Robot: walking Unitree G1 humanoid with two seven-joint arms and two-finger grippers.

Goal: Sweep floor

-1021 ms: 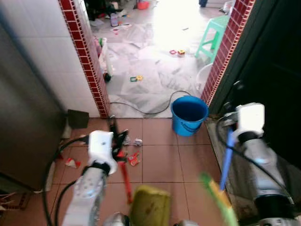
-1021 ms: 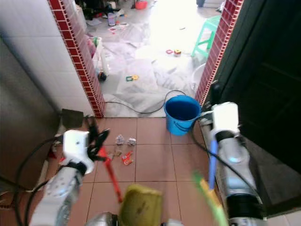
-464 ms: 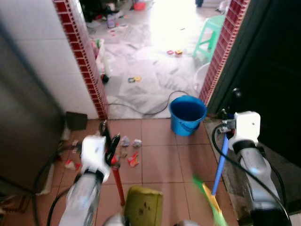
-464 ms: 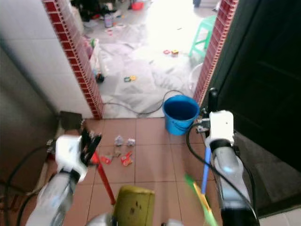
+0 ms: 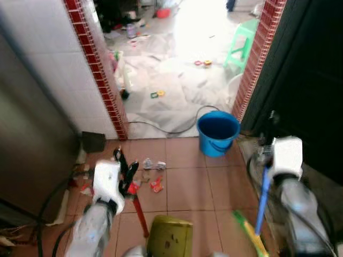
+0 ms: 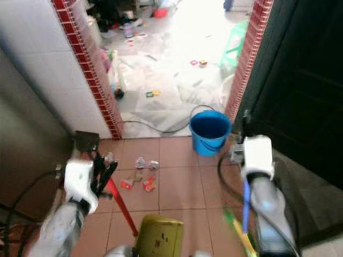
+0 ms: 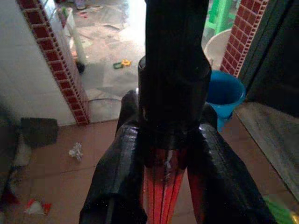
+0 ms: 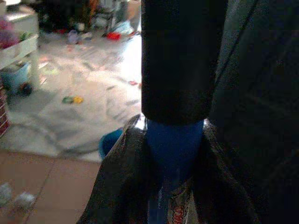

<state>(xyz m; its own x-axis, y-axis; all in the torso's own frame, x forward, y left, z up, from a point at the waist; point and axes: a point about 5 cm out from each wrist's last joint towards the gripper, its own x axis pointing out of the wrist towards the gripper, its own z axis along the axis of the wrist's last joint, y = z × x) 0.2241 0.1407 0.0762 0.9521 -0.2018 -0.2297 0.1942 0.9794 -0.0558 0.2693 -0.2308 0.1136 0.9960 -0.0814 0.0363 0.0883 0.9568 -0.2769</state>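
Note:
My left gripper (image 5: 124, 170) is shut on a red handle (image 5: 140, 214) that runs down to a yellow-green dustpan (image 5: 170, 238) at the bottom of the view. In the left wrist view the fingers (image 7: 117, 177) clamp the handle's black grip just above the red part. At the right, my right gripper (image 5: 271, 140) is shut on a blue broom handle (image 5: 262, 198) ending in green and yellow bristles (image 5: 247, 233). Crumpled paper (image 5: 147, 163) and red scraps (image 5: 156, 186) lie on the brown tiles just ahead of the left gripper.
A blue bucket (image 5: 218, 132) stands at the doorway, with a black cable (image 5: 166, 128) curling behind it. Red brick pillars (image 5: 104, 80) frame the opening. A steel cabinet (image 5: 27, 139) is on the left and a dark door (image 5: 311, 80) on the right. Beyond, a littered pale floor and a green stool (image 5: 244, 43).
The whole picture has shifted a little, so the camera moved. Both grippers keep their hold; the left one with the red handle has drawn slightly back from the litter.

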